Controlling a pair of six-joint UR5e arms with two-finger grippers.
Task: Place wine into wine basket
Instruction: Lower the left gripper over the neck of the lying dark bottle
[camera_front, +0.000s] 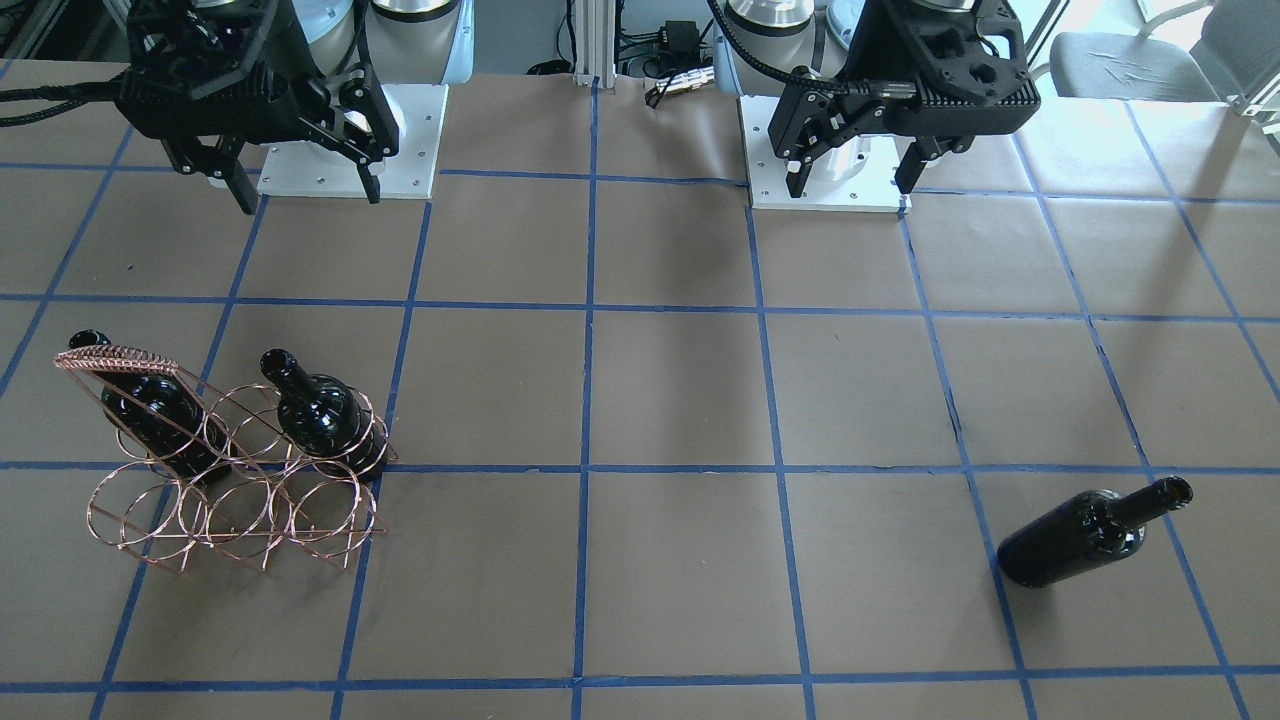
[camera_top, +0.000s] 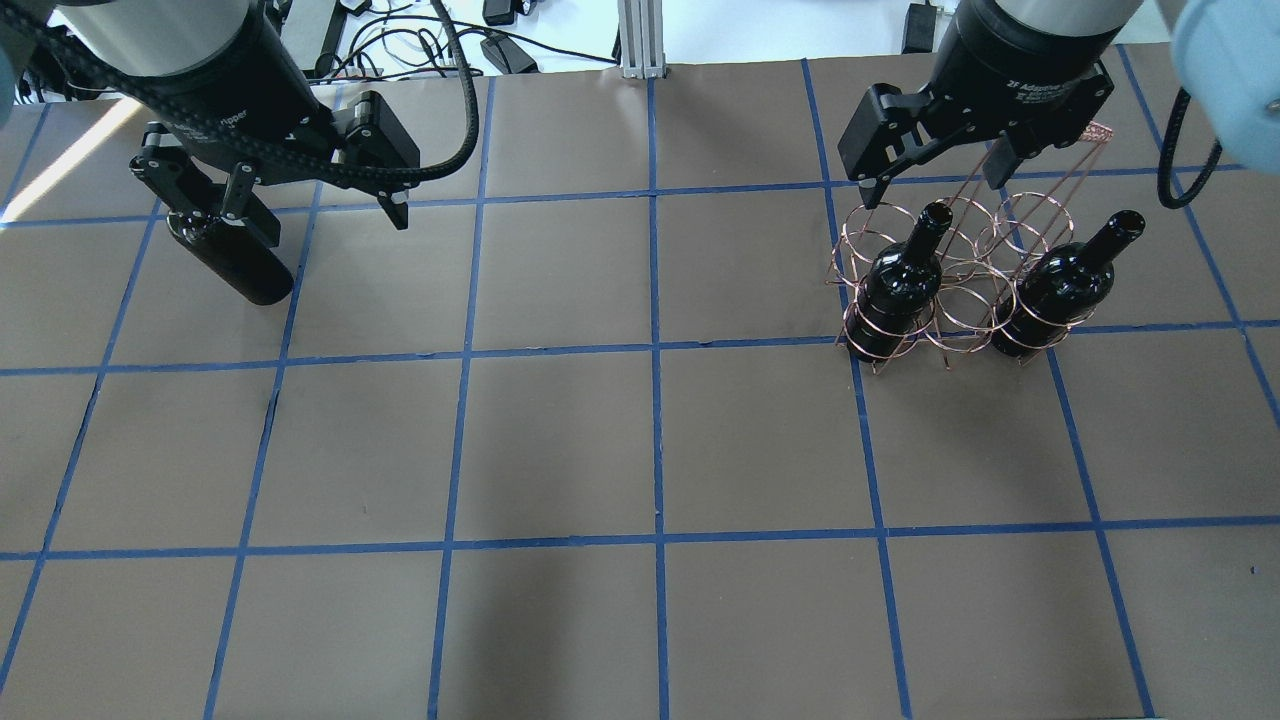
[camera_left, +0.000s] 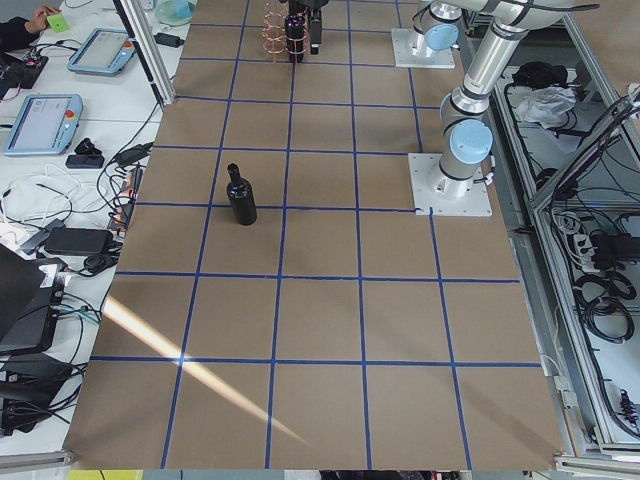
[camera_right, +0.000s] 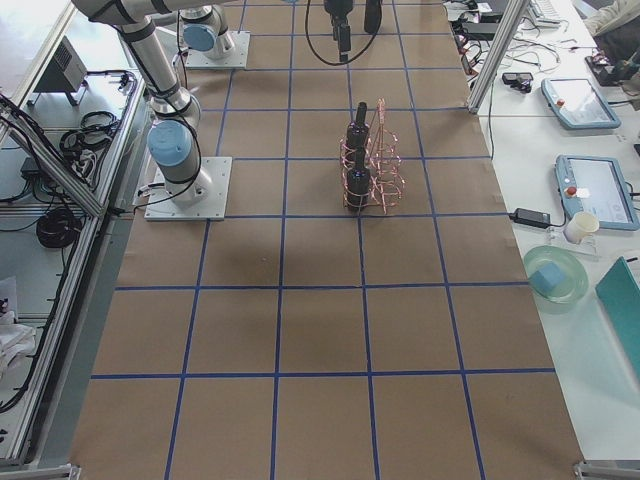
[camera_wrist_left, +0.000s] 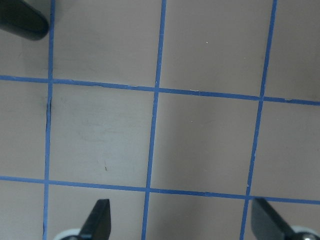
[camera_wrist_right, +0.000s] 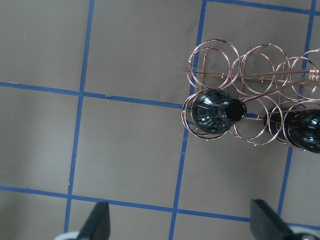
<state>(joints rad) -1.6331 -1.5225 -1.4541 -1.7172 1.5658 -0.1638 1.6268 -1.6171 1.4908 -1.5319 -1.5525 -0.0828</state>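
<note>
The wine is a dark glossy bottle with an open mouth, standing alone on the table; it also shows in the overhead view and the exterior left view. My left gripper is open and empty, high above the table. In the left wrist view the bottle is only a dark edge at the top left corner, away from the gripper. The copper wire wine basket holds two other dark bottles. My right gripper hangs open above it, and the basket shows in the right wrist view.
The two bottles fill the basket's end loops on the robot's side; the other loops are unfilled. Brown table paper carries a blue tape grid. The arm bases stand at the robot's edge of the table.
</note>
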